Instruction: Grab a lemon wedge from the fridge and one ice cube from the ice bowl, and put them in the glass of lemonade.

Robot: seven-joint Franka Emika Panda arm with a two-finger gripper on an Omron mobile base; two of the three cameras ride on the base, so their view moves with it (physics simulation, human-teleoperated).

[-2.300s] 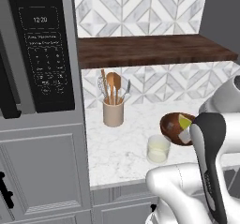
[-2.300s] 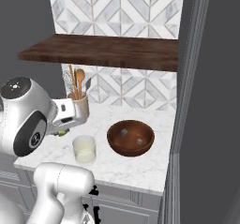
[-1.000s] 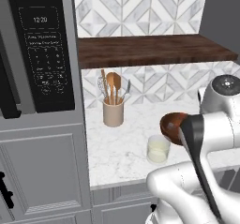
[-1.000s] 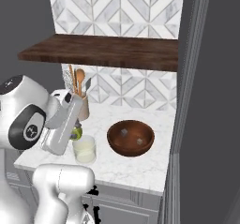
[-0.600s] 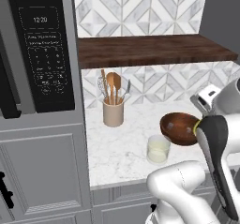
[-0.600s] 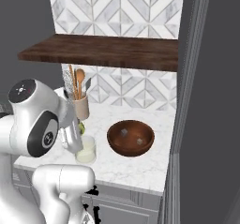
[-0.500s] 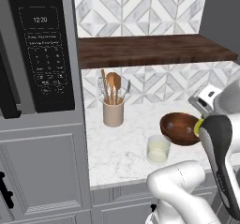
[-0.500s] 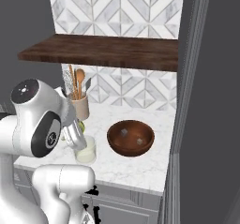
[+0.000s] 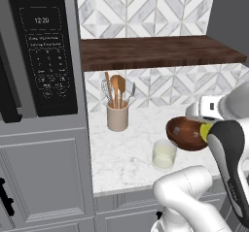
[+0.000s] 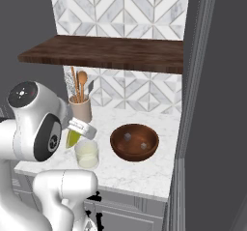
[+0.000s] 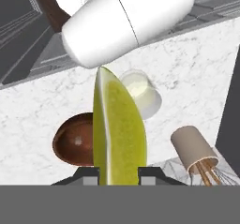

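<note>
My gripper [image 11: 118,175] is shut on the lemon wedge [image 11: 117,129], a yellow-green slice that stands up between the two fingertips. In the right base view the lemon wedge [image 10: 73,138] hangs just left of and slightly above the glass of lemonade [image 10: 87,153]. The ice bowl [image 10: 134,142], dark brown wood with a few ice cubes [image 10: 127,137], sits right of the glass. In the left base view the wedge [image 9: 205,130] shows over the ice bowl [image 9: 185,135], behind the glass [image 9: 164,154]. The fridge's [image 10: 214,104] dark grey side rises at the right.
A beige utensil crock [image 10: 81,110] with wooden spoons and a whisk stands at the back of the marble counter [image 10: 140,172]. A dark wooden shelf [image 10: 106,53] hangs above. A black microwave [image 9: 44,46] sits in the grey cabinets at the left.
The arm has swung its forearm and elbow about over the counter. The lemon wedge has stayed in the grip and shifted a little closer to the glass.
</note>
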